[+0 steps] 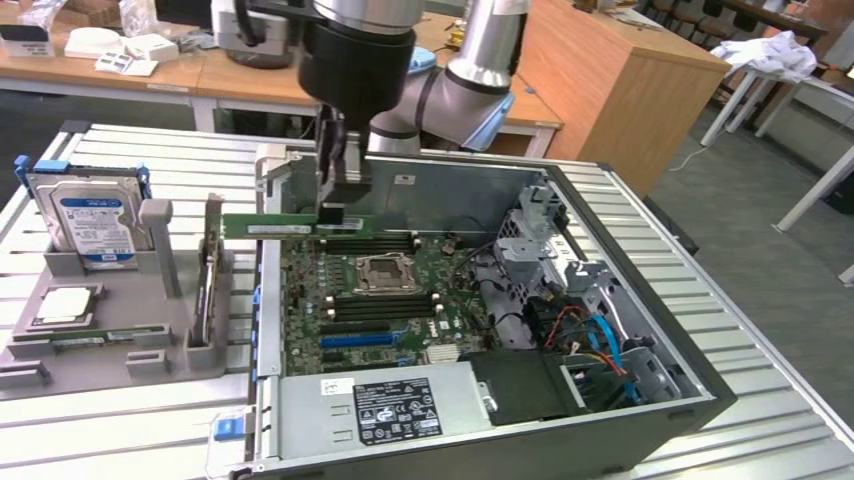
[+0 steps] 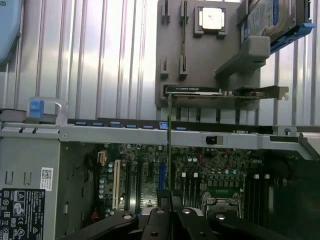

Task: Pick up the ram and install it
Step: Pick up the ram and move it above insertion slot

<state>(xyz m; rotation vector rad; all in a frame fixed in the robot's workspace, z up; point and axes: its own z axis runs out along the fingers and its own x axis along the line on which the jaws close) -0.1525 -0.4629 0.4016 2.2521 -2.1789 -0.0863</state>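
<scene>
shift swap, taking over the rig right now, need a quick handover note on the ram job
Gripper: shut on the ram, gripping it between the middle and one end; the stick is level.
Ram: in the air, above the open case, reaching out over the case wall on the exterior view's left, over the edge of the motherboard.
Done: ram picked up.
Left: not yet seated in a slot.

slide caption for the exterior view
Robot hand holds the ram level over the open computer case.
</scene>
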